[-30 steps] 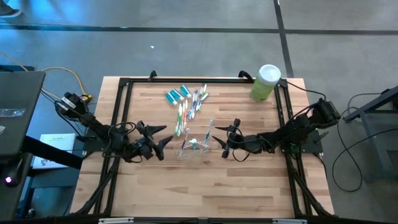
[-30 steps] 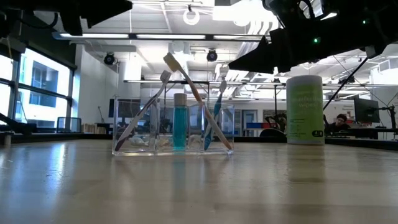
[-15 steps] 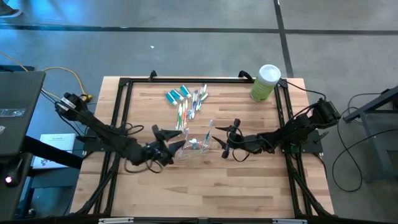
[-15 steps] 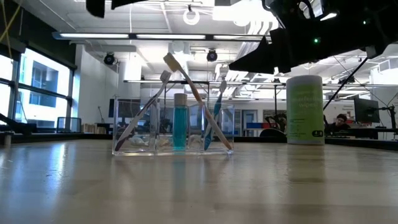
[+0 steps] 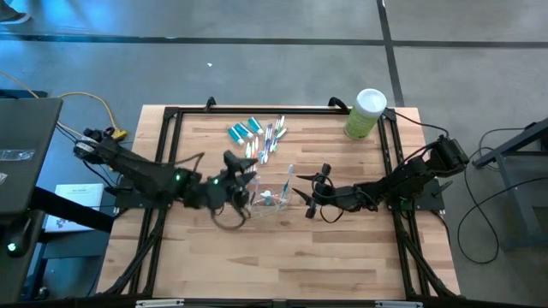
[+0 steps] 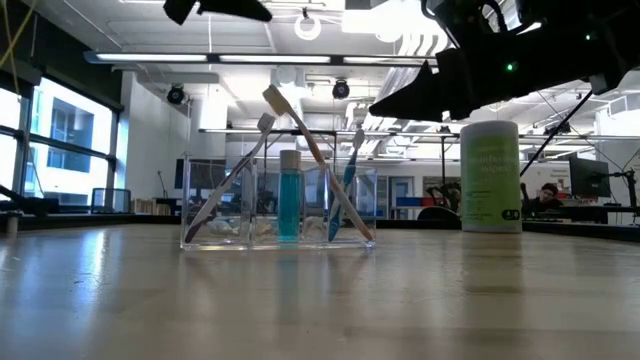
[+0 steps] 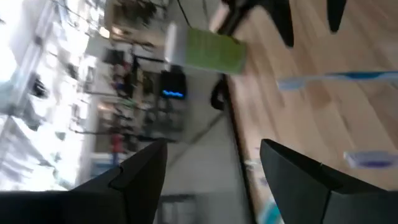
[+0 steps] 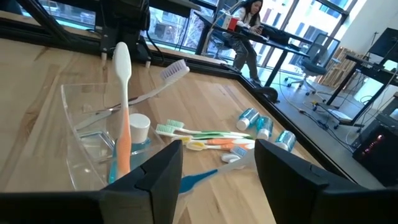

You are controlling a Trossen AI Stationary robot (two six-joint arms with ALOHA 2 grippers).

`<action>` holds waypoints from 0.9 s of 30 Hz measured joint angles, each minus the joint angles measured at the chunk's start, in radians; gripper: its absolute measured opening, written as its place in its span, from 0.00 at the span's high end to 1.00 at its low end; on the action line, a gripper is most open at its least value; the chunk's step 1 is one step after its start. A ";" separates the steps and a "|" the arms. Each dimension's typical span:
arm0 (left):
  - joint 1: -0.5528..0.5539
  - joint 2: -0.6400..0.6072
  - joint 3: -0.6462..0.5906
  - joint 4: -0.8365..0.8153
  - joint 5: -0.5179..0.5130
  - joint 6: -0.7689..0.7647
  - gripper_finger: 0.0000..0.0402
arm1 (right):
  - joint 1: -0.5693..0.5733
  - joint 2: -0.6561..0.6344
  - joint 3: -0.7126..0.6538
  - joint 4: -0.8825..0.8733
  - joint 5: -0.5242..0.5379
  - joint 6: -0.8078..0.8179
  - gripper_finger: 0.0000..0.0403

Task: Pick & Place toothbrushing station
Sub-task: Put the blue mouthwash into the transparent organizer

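Pale wood table (image 5: 342, 257), clear plastic cup (image 5: 267, 204) mid-table with brushes and paste inside. Loose toothbrushes (image 5: 261, 145) at twelve o'clock. Left gripper (image 5: 241, 171) part-open, empty, at eleven; descend squarely astride one brush. Right gripper (image 5: 308, 195) part-open, empty, at three.

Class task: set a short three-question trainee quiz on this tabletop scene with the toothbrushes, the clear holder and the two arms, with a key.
1. True or false: the green canister stands inside the clear holder.
2. Which gripper is nearer the loose toothbrushes lying on the table? A) left gripper B) right gripper
3. Fill in: the toothpaste tubes lying on the table number ____.

Key: 1 false, it stands apart at the table's far right corner. 2 A. 3 three.
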State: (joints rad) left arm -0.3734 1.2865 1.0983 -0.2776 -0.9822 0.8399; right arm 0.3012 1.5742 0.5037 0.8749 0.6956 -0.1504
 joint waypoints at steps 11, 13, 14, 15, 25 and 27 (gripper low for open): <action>0.497 -0.089 0.093 -0.623 0.785 -0.464 0.37 | 0.000 0.000 0.000 -0.004 0.000 0.013 0.52; 0.579 -0.080 0.093 -0.640 0.825 -0.421 0.37 | 0.000 0.000 0.000 -0.004 0.000 0.021 0.52; 0.613 -0.073 0.093 -0.639 0.846 -0.395 0.37 | 0.000 0.000 0.000 -0.004 0.000 0.022 0.52; 0.646 -0.062 0.093 -0.638 0.869 -0.372 0.37 | 0.000 0.000 0.000 -0.004 0.000 0.023 0.52; 0.867 0.132 0.093 -0.634 1.033 -0.287 0.37 | 0.000 0.000 0.000 -0.004 0.000 0.018 0.52; 0.893 0.184 0.092 -0.634 1.033 -0.298 0.37 | -0.001 0.000 0.000 -0.004 0.000 0.016 0.52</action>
State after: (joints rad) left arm 0.5197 1.4705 1.1908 -0.9114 0.0505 0.5420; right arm 0.3004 1.5742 0.5037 0.8711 0.6958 -0.1342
